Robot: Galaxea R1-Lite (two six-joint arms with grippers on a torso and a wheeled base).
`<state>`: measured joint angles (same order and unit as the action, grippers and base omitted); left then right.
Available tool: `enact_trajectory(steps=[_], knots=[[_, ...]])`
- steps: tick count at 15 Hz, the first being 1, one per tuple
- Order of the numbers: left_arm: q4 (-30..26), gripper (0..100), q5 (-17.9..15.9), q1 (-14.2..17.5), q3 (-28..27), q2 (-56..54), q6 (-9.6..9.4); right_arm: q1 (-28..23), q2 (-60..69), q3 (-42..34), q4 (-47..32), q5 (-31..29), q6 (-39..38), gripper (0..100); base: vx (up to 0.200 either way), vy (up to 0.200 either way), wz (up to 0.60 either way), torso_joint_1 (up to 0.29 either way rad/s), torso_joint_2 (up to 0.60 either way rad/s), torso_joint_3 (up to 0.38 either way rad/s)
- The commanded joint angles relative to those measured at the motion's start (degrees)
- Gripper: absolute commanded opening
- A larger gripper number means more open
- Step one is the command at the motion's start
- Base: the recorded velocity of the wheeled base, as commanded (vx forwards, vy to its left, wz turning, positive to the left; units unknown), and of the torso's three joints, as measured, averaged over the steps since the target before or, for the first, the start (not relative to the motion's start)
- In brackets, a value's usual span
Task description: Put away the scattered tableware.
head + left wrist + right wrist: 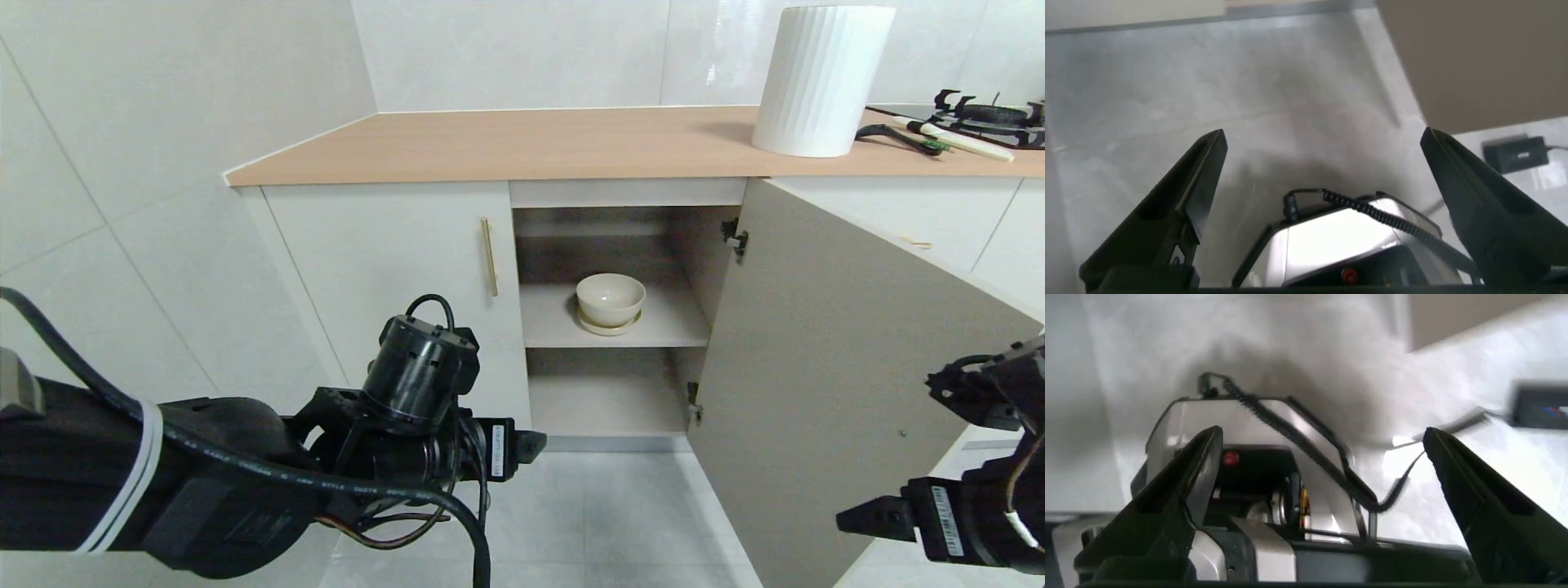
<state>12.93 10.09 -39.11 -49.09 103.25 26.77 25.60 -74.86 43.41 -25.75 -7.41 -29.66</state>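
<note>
**Bowl shelved, door next, I reckon**

Left gripper (1323, 137) hangs low before the cabinet, fingers spread wide, nothing in them. The bowl (610, 298) sits on its saucer (608, 329) on the middle shelf (669, 327). The cabinet door (816, 343) stands open. Right gripper (1323, 437) is beside it, wide and empty too. I'd push the door's outer edge slowly, well away from the hinges.

A cream bowl (611, 298) stands upright and empty on a matching shallow plate (608, 329). The pair sits near the middle of the upper shelf (555, 322) inside the open cabinet (392, 269). A black utensil (894, 135) lies flat on the table (531, 147), far right.
</note>
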Motion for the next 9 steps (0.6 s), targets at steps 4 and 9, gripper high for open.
enact_trajectory(steps=[4,9], knots=[[0.0,100,0.0,0.0,0.1,0.0,-0.14,-14.5,8.5,-3.3,-2.4,-0.1,0.0,100,0.000,0.000,0.00,0.000,0.00,0.000],[0.0,100,0.0,0.1,0.1,-0.2,-0.14,-32.5,7.6,-3.2,3.7,-0.1,0.3,100,0.000,0.000,0.00,0.000,0.00,0.000]])
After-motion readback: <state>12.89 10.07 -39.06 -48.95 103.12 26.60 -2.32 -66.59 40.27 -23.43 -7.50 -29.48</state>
